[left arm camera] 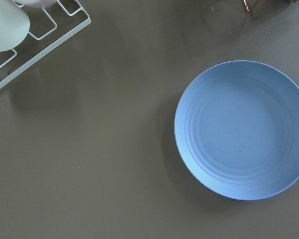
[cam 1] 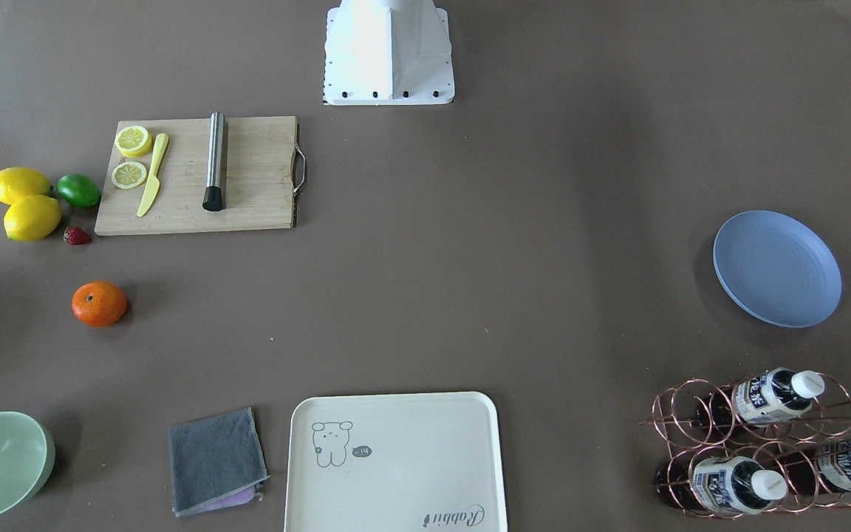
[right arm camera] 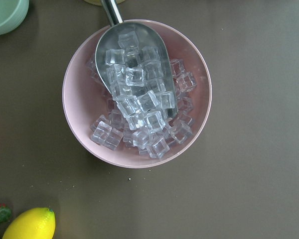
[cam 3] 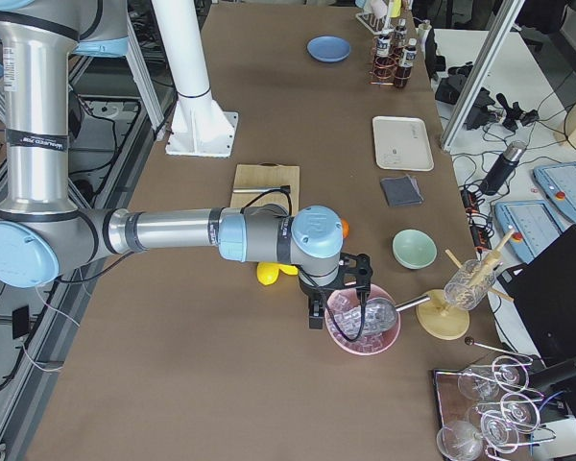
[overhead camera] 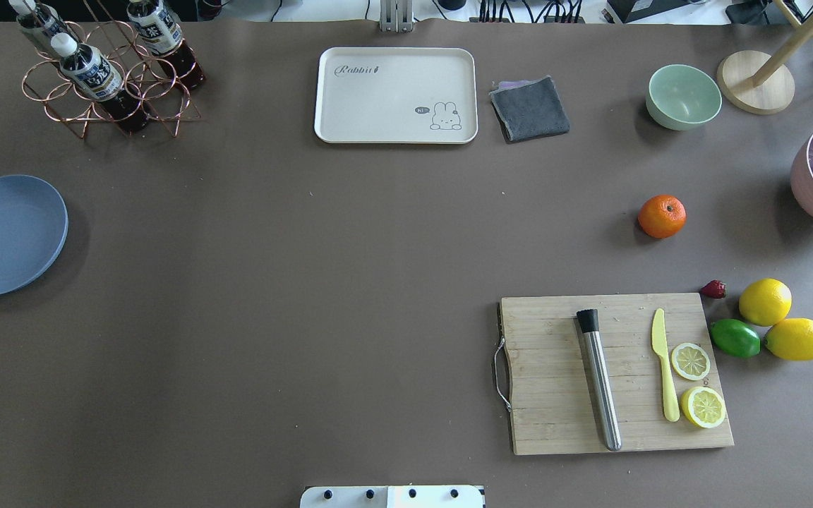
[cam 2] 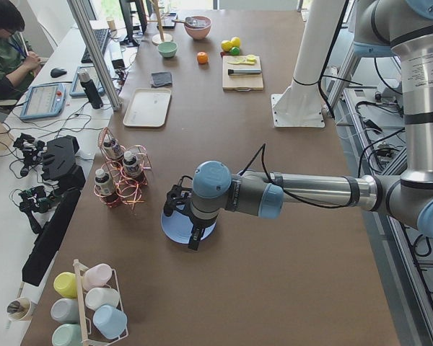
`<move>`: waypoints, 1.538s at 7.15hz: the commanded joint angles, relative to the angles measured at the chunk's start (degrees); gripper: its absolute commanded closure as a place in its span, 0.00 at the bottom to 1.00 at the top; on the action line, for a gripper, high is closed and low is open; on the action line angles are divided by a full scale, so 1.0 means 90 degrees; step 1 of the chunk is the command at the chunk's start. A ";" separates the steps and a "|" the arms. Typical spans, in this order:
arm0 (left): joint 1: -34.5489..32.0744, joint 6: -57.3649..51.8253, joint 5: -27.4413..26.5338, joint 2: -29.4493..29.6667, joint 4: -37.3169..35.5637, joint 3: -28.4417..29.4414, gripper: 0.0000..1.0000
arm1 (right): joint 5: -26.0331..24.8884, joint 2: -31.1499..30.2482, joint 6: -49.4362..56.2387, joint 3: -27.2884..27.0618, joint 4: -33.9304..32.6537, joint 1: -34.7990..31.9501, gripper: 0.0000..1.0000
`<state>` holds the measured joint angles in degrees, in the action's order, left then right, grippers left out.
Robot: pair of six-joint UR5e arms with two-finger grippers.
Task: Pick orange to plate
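Observation:
The orange (cam 1: 100,304) (overhead camera: 662,216) lies alone on the brown table, between the cutting board and the pale-green bowl. The light-blue plate (cam 1: 777,268) (overhead camera: 4,235) (left arm camera: 244,129) sits bare at the opposite end of the table. In the exterior left view my left gripper (cam 2: 182,223) hangs over the plate (cam 2: 175,232), pointing down. In the exterior right view my right gripper (cam 3: 338,300) hovers over a pink bowl of ice, past the orange (cam 3: 345,228). Both grippers show only in the side views, and both are open.
A cutting board (overhead camera: 618,374) holds a steel muddler, a yellow knife and lemon slices. Two lemons (overhead camera: 765,301), a lime (overhead camera: 735,338) and a strawberry lie beside it. Along the far edge are a pale-green bowl (overhead camera: 684,96), grey cloth (overhead camera: 530,108), cream tray (overhead camera: 396,95) and bottle rack (overhead camera: 106,67). A pink ice bowl (right arm camera: 137,94) holds a scoop.

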<state>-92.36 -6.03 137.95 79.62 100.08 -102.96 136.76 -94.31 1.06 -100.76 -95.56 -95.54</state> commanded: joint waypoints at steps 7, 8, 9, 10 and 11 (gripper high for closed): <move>0.0087 0.0026 0.0024 0.0402 0.0023 0.0248 0.02 | 0.0000 -0.0029 0.0009 0.0004 0.0002 0.0000 0.00; 0.0087 -0.0013 0.0034 0.0373 0.0042 0.0239 0.02 | 0.0000 -0.0039 0.0009 -0.0015 0.0002 0.0000 0.00; 0.0087 -0.0013 0.0043 0.0295 0.0197 0.0239 0.02 | 0.0000 -0.0039 0.0009 -0.0015 0.0002 0.0000 0.00; 0.0087 -0.0013 0.0043 0.0275 0.0238 0.0239 0.02 | 0.0000 -0.0010 -0.0010 -0.0005 -0.0008 0.0000 0.00; 0.0087 -0.0013 0.0256 0.0256 0.0238 0.0287 0.02 | 0.0000 -0.0019 -0.0010 0.0004 -0.0008 0.0000 0.00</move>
<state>-91.58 -6.13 138.77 82.19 101.94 -100.71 136.76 -94.50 1.02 -100.82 -95.59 -95.54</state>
